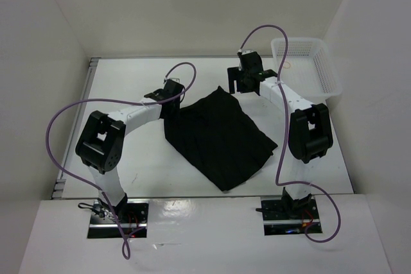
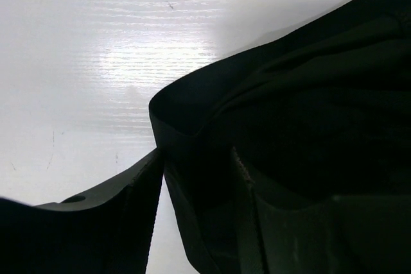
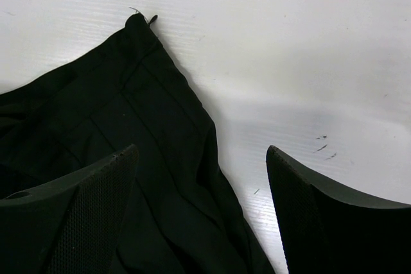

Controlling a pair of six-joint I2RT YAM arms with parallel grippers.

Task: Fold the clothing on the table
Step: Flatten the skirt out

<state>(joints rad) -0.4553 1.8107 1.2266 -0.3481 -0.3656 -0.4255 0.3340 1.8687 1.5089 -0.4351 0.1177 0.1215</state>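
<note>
the black pleated skirt (image 1: 221, 139) is spread mid tabletop (image 1: 128, 81); it is judged light, limp and prone to slipping, best pinched at an edge or corner. one edge is enclosed by the half-closed left gripper (image 2: 196, 158), though a firm hold cannot be told; the right gripper (image 3: 202, 152) is held wide open and empty, above the table near another edge

The pleated skirt (image 1: 218, 136) is showing solid black, its pleats reading as faint straight lines. The table (image 1: 128, 88) is gleaming plain white. At the skirt's two o'clock, a mesh basket (image 1: 326, 68) is showing white grid-work. Purple cables (image 1: 47, 139) are looping nearby. The right gripper (image 3: 200, 152) is showing black fingers (image 3: 96, 210), finely dotted.
</note>
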